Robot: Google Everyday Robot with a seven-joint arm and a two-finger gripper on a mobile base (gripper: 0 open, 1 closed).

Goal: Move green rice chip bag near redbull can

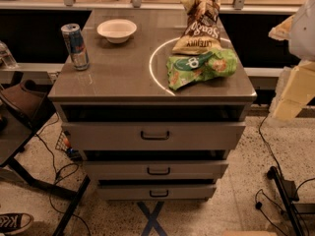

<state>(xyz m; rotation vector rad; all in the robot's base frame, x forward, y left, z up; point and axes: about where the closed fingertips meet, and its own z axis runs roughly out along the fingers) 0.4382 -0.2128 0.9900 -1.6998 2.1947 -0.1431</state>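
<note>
The green rice chip bag [201, 67] lies flat on the right front part of the grey cabinet top [123, 73]. The redbull can [75, 46] stands upright near the left edge of the top, far from the bag. My gripper [294, 90] shows as pale blocky parts at the right edge of the view, off the cabinet and to the right of the green bag, not touching it.
A brown-and-tan chip bag [198, 26] lies just behind the green bag. A white shallow bowl [116, 30] sits at the back, right of the can. The cabinet has three drawers [155, 134] slightly pulled out. Cables and a chair [22, 102] are on the floor at the left.
</note>
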